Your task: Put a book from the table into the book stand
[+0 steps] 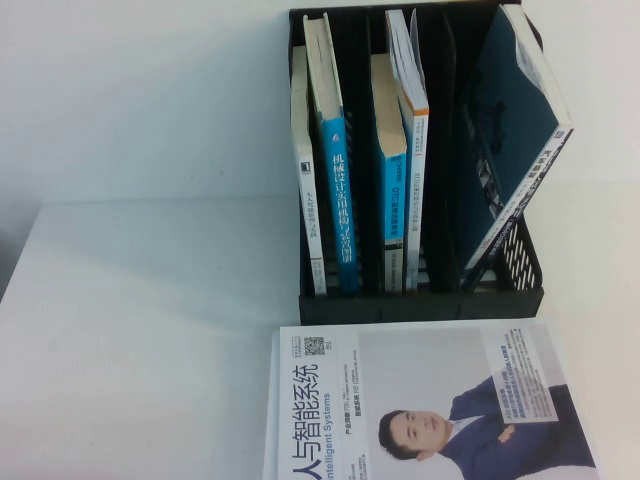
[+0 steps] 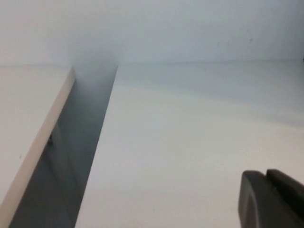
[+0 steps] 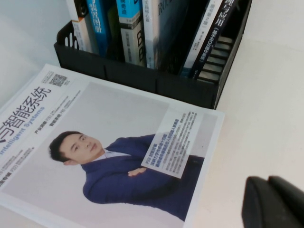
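Observation:
The book (image 1: 510,130), with its teal-blue back cover showing, stands tilted in the rightmost slot of the black book stand (image 1: 420,305) and leans to the right. Several other books stand upright in the left and middle slots. The stand also shows in the right wrist view (image 3: 142,78). My left gripper (image 2: 267,176) is shut and empty over bare white table, away from the stand. My right gripper (image 3: 267,183) is shut and empty, well above the table to the right of the flat white book. Neither gripper shows in the high view.
A white book picturing a man in a blue suit (image 1: 430,410) lies flat just in front of the stand, also in the right wrist view (image 3: 109,152). A dark gap (image 2: 80,156) between two white tabletops shows in the left wrist view.

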You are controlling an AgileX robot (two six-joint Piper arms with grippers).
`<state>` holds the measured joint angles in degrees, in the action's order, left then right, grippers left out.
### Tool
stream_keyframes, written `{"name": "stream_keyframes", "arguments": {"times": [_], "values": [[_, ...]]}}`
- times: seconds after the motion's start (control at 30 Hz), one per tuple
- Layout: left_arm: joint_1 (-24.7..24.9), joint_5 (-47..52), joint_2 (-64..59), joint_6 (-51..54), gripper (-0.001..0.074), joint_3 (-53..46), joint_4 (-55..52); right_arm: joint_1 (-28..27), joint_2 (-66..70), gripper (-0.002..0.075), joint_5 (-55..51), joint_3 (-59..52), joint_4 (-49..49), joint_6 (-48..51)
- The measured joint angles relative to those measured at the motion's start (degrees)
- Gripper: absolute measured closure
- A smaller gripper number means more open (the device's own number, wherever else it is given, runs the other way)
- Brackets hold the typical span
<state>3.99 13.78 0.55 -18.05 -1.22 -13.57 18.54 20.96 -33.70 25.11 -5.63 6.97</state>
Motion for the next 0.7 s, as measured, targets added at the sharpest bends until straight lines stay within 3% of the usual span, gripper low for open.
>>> {"name": "stream_keyframes", "arguments": {"times": [0.17,0.7], "values": [[-0.2,5.6,0.0,-3.7,0.0738,0.2,0.6,0.0,0.0,0.0729,-0.1,0.0,0.0,0.0],[-0.2,5.9,0.0,-5.1,0.0738,0.3,1.3,0.0,0.0,0.0729,-0.2,0.0,-0.1,0.0]]}}
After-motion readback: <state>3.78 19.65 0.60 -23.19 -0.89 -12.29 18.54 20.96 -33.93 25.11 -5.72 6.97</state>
